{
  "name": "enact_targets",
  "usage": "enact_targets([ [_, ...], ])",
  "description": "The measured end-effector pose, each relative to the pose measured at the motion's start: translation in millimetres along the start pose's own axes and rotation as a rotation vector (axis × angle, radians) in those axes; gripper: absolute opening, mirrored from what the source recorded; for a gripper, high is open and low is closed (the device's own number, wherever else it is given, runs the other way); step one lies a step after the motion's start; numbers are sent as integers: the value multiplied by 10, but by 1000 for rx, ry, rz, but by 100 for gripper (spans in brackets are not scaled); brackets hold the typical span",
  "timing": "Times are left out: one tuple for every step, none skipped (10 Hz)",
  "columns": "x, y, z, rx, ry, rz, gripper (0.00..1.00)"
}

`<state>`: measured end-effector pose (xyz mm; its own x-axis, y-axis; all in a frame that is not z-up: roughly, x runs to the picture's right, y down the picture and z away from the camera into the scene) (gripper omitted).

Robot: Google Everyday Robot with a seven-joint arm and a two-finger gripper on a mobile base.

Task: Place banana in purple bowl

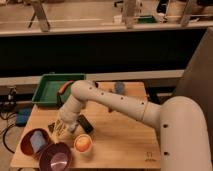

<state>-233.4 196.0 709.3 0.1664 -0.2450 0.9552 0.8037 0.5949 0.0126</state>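
My gripper (62,128) hangs low over the left part of the wooden table (125,135), pointing down. A small pale-yellow shape, likely the banana (61,131), sits right at the gripper, partly hidden by it; I cannot tell whether it is held. The purple bowl (55,157), dark with a glossy pinkish inside, stands at the front left corner, just in front of and below the gripper, and it holds nothing.
A red-brown bowl (34,141) with a blue item in it stands left of the purple bowl. A round orange fruit (83,143) lies right of it. A dark block (85,124) lies beside the gripper. A green tray (51,90) with a red-orange sausage-shaped item (64,87) sits at back left. A grey-blue object (120,88) is at the back.
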Motion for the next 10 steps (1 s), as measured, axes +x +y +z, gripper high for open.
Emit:
enact_targets([
  [-1, 16, 9, 1, -1, -1, 23],
  [-6, 18, 9, 3, -1, -2, 24],
  [-7, 33, 13, 4, -2, -2, 24],
  [-13, 43, 17, 6, -2, -3, 24],
  [-19, 54, 20, 7, -3, -4, 24],
  [-24, 65, 24, 8, -3, -4, 24],
  [-32, 74, 26, 10, -3, -5, 24],
  [-35, 82, 26, 11, -3, -6, 24],
  [-37, 93, 26, 12, -2, -6, 25],
  [-45, 102, 27, 13, -2, -7, 30],
])
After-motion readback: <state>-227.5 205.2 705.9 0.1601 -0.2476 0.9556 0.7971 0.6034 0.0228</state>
